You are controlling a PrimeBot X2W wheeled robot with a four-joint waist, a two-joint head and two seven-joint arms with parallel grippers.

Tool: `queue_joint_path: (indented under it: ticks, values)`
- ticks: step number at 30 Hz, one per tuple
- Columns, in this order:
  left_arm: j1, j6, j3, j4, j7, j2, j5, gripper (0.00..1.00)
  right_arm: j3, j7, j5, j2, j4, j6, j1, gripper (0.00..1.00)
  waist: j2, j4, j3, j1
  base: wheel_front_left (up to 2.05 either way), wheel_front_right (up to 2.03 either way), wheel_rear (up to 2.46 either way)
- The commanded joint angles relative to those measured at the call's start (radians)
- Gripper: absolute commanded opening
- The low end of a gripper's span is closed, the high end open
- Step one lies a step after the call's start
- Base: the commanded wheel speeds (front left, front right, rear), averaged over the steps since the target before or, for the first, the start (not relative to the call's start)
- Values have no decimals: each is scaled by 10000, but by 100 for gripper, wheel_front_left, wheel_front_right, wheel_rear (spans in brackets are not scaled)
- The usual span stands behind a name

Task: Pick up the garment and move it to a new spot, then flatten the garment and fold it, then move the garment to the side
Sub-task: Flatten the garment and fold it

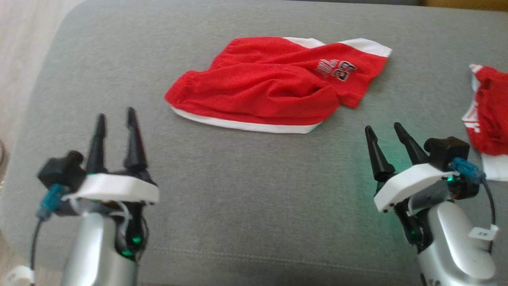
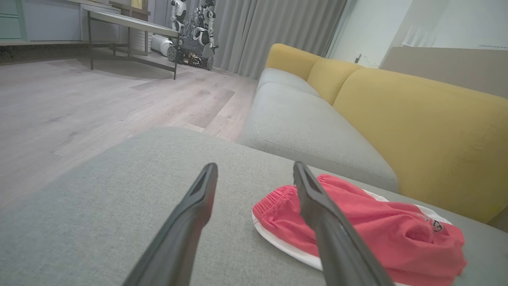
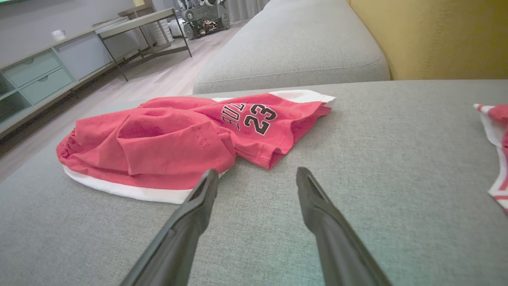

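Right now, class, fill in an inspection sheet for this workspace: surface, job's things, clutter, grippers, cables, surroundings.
Surface: grey cushion, flat fabric.
Job's things: red garment, crumpled on the cushion, touched by neither gripper.
Clutter: second red-and-white garment at the head view's right edge.
Grippers: left gripper and right gripper both open, empty, short of the garment.
Cables: left wrist cable and right wrist cable, blue-plugged, running beside the arms.
Surroundings: yellow backrest, wood floor, table, another robot.
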Motion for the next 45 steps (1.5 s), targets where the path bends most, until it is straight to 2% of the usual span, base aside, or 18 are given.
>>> queue_joint_path:
  ticks: [1, 7, 11, 19, 26, 27, 28, 37, 45]
  values:
    - [-149, 87, 130, -450, -53, 156, -87, 100, 208, -33, 52, -149, -348, 65, -242, 100, 0, 236, -17, 1, 0, 0, 0]
    - [121, 388, -830, -946, -53, 154, -576, 100, 621, 311, 120, -734, -259, 65, -767, 100, 0, 787, 165, 1, 0, 0, 0]
    - [72, 518, -1257, -1010, -53, 154, -796, 100, 1122, 866, 487, -1230, 240, 65, -1261, 100, 0, 1162, 289, 1, 0, 0, 0]
    - [71, 676, -1619, -944, -53, 153, -1036, 100, 1878, 922, 944, -2097, 1604, 65, -2290, 100, 0, 1748, 508, 1, 0, 0, 0]
    - [23, 740, -1787, -932, -53, 153, -1172, 100, 2632, 789, 1402, -2422, 2594, 65, -3020, 100, 0, 2033, 628, 1, 0, 0, 0]
    - [23, 747, -1799, -937, -53, 153, -1175, 100, 2791, 844, 1543, -2449, 2704, 65, -3085, 82, 0, 2053, 634, 1, 0, 0, 0]
    - [25, 757, -1805, -937, -53, 153, -1174, 100, 2955, 852, 1654, -2502, 2776, 65, -3151, 0, 0, 2065, 634, 1, 0, 0, 0]
    - [156, 760, -1678, -780, -53, 153, -1001, 100, 3691, 777, 2299, -2858, 2663, 65, -3378, 0, 0, 1691, 316, 1, 0, 0, 0]
    - [344, 702, -1718, -626, -53, 153, -1002, 100, 3921, 1572, 2883, -3594, 1021, 65, -2782, 0, 0, 1034, -309, 1, 0, 0, 0]
